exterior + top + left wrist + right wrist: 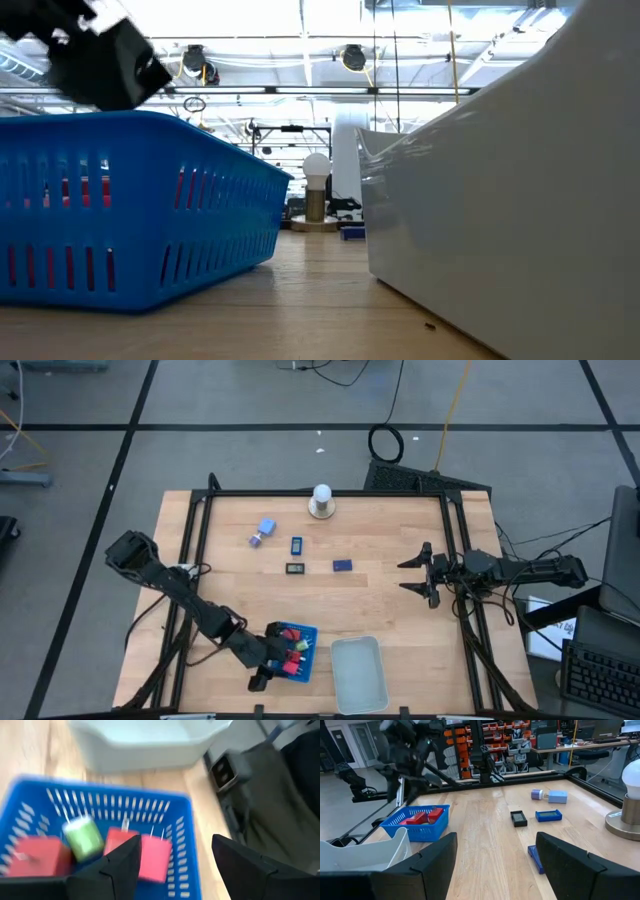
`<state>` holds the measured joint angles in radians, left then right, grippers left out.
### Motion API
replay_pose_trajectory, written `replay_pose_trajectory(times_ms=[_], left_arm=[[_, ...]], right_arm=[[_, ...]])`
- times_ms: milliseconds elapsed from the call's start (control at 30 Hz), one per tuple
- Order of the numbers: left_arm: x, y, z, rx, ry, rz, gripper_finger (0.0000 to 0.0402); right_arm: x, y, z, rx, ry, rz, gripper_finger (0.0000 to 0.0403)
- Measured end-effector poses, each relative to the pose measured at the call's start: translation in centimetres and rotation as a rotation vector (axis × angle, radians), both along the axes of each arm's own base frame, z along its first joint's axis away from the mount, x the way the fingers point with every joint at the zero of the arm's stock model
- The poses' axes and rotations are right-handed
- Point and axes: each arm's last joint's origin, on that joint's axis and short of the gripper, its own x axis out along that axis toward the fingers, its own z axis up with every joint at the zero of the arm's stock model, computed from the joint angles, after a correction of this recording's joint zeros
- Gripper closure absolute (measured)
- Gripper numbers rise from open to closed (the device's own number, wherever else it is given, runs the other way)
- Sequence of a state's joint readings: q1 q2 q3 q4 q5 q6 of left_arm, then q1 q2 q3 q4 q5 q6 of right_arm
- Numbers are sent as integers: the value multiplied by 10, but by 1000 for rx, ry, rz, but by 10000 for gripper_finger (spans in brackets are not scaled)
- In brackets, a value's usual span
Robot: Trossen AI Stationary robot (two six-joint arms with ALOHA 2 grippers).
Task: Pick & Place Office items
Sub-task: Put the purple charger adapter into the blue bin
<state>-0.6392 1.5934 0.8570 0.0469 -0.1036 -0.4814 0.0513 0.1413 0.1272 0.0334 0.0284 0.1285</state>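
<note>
The blue basket (297, 632) sits near the table's near edge and holds red blocks (152, 857) and a green bit (83, 838). My left gripper (175, 865) hovers open over the basket's near left corner (283, 663) with nothing between its fingers. Lying flat on the table's far half are a light blue piece (266, 527) with a purple bit (256, 541), a blue rectangle (296, 545), a black rectangle (296, 569) and a dark blue rectangle (342, 565). My right gripper (412, 575) waits open and level at the right side, pointing left at them (495, 865).
A pale grey tray (358, 672) stands right of the basket at the near edge. A white ball on a round base (321, 501) stands at the far edge. Black rails (455, 560) frame the table. Bare wood lies between the loose pieces and the basket.
</note>
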Motion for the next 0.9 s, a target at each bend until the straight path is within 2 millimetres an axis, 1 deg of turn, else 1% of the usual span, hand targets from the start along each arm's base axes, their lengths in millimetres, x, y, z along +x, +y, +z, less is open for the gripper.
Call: replay_pose_trajectory(times_ms=[133, 267, 367, 433, 500, 600, 700, 767, 900], left_arm=[[-3, 7, 23, 15, -105, -10, 162], [-8, 17, 52, -14, -228, 45, 169], [-15, 27, 74, -31, -304, 65, 173], [-20, 33, 86, 4, -361, 62, 174], [-25, 38, 93, 77, -402, 61, 173], [-33, 45, 100, 205, -441, 75, 174], [-38, 56, 102, 305, -485, 155, 181], [-38, 64, 95, 355, -485, 223, 188], [-34, 84, 69, 404, -463, 327, 203]], right_arm=[[0, 0, 0, -1, 0, 0, 140], [0, 0, 0, 1, 0, 0, 140], [0, 0, 0, 1, 0, 0, 140], [0, 0, 0, -6, 0, 1, 140], [0, 0, 0, -13, -1, 5, 140], [0, 0, 0, -17, -1, 4, 140], [0, 0, 0, -17, -1, 4, 140], [0, 0, 0, -17, -1, 4, 140], [0, 0, 0, -12, 0, 4, 140]])
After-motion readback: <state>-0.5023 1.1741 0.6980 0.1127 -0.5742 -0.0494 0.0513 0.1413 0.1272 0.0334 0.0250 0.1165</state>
